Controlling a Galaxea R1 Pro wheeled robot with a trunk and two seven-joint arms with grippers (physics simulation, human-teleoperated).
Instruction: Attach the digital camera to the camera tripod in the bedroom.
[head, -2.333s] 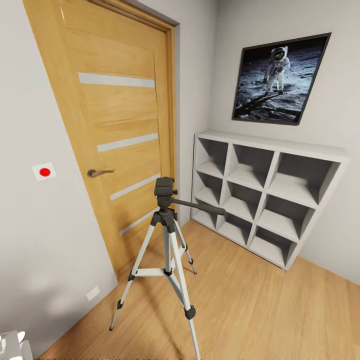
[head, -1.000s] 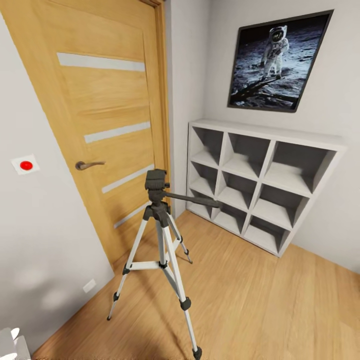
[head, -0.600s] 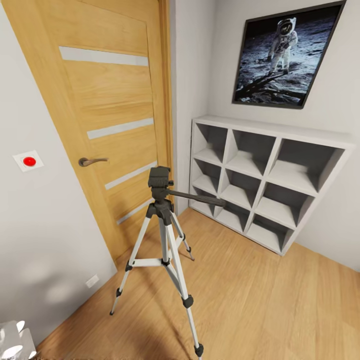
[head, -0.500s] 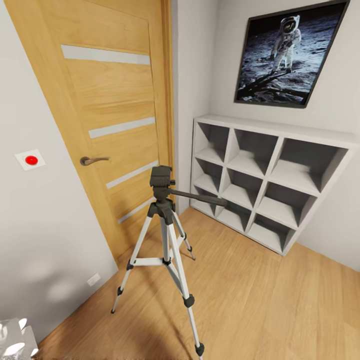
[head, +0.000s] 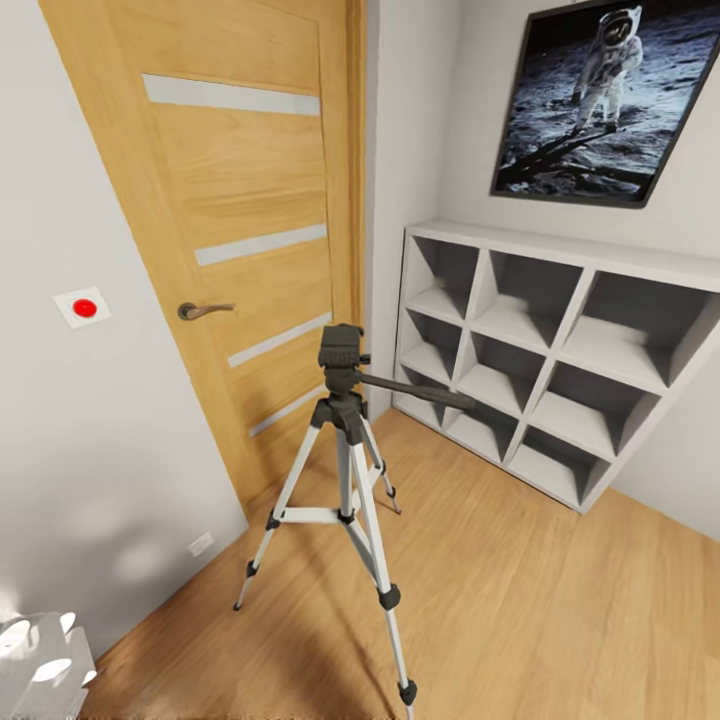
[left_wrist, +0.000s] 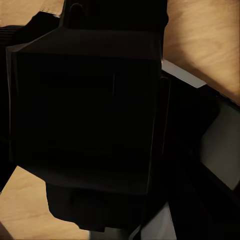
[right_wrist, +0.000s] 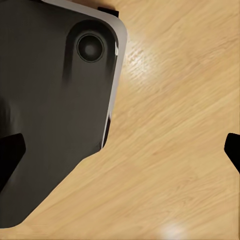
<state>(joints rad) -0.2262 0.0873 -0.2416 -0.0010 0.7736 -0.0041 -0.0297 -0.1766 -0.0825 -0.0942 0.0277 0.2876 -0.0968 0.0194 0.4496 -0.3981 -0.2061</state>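
Shelving first: white cube shelf (head: 560, 258) against the far wall of the bedroom, under the astronaut picture (head: 610, 100), open-fronted compartments in rows of three, grey in shadow inside, bare back walls and floors showing in each one within the head view. Upper right part cut off by the picture's edge.

Just beside the shelf's far end, in the corner, wooden door (head: 240, 230) with pale stripes, shut, lever handle (head: 203, 310) at mid-height. On the grey wall next to it, white plate with a red button (head: 82, 307), and lower down a small white socket (head: 201, 543).

Standing upright on the light plank floor (head: 540, 600), between door and shelf: camera tripod (head: 343, 412), three silver legs spread, black feet planted, black head on top with nothing mounted on it, long pan handle (head: 425, 390) reaching toward the shelf.

Right arm held low, wrist camera looking down at the planks. Right gripper (right_wrist: 122, 150) spread wide, one dark fingertip (right_wrist: 10, 152) at either edge of that picture, floor and part of a dark rounded panel (right_wrist: 50, 100) with a round recess between them.

Left wrist view: black boxy shape (left_wrist: 85, 100) pressed close to the lens (perhaps the digital camera, too dark to say), wood floor at the corners. Left gripper's jaws impossible to make out, so grip or no grip cannot be told.
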